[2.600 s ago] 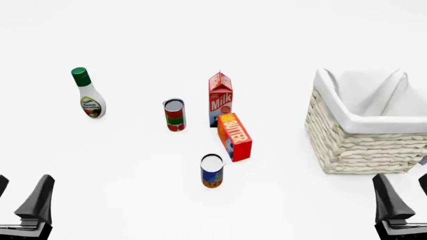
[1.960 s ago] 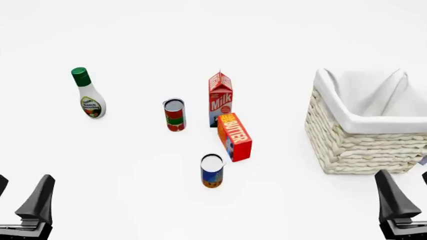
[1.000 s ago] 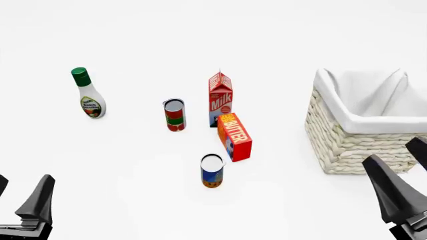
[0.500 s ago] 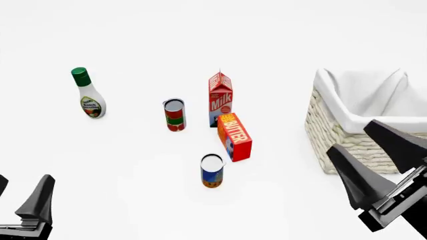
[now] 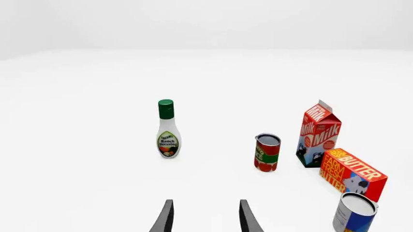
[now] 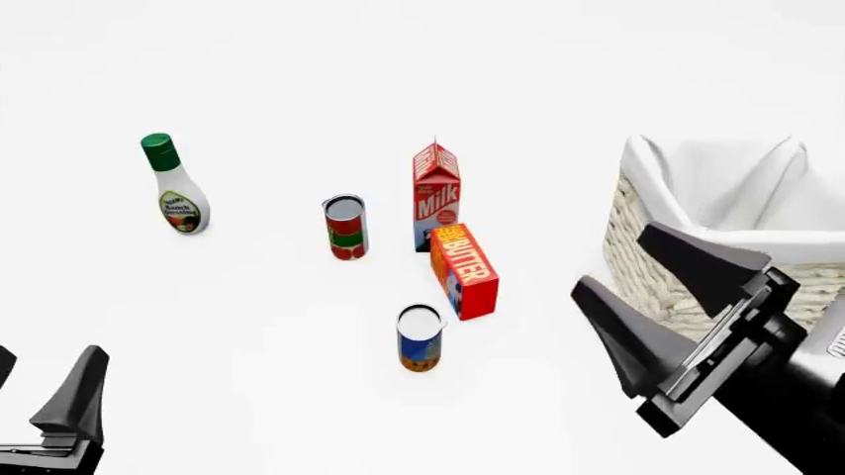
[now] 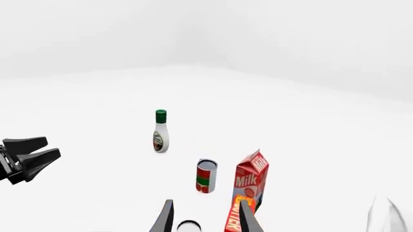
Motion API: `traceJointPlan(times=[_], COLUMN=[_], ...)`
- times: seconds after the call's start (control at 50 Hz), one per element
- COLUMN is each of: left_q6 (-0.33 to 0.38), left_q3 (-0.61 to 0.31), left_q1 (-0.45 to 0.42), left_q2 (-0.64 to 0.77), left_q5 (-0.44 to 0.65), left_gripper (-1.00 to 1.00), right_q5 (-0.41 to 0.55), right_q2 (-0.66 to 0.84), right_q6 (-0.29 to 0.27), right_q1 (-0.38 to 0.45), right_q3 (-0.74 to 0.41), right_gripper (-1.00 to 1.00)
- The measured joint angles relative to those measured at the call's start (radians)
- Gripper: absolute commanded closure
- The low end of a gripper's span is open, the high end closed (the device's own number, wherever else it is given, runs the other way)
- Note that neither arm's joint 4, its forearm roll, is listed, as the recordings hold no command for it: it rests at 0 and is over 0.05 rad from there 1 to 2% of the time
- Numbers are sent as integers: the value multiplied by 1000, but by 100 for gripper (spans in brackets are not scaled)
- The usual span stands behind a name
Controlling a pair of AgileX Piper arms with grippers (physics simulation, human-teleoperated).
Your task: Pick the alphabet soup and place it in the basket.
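The alphabet soup (image 6: 419,338) is a small can with a silver top and a blue label turning orange. It stands upright near the front of the table, just in front of the butter box. It also shows in the left wrist view (image 5: 353,212), and its top shows in the right wrist view (image 7: 188,225). The cream wicker basket (image 6: 631,247) with white lining stands at the right. My right gripper (image 6: 614,259) is open and empty, raised in front of the basket, to the right of the soup. My left gripper (image 6: 46,356) is open and empty at the front left corner.
A ranch dressing bottle (image 6: 173,186) stands at the far left. A red-and-green can (image 6: 344,226), a milk carton (image 6: 436,193) and an orange butter box (image 6: 464,269) stand behind the soup. The butter box is close to the soup's far right side.
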Motion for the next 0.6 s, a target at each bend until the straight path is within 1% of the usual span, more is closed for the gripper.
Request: traceJointPlan(times=[0.12,0.24,0.4,0.6], left_q6=[0,0,0,0], left_q3=[0,0,0,0], left_q1=[0,0,0,0], left_q2=[0,0,0,0], left_q5=[0,0,0,0], left_gripper=[-100,-100,-100,-100], right_q5=[-106,-183,-245,-299], right_q2=[146,256,344,414], right_q6=[2,4,8,16], right_q1=[49,82,105,110], right_q3=[-15,-26,-34,-34], right_gripper=[-100,-100,-100,-100])
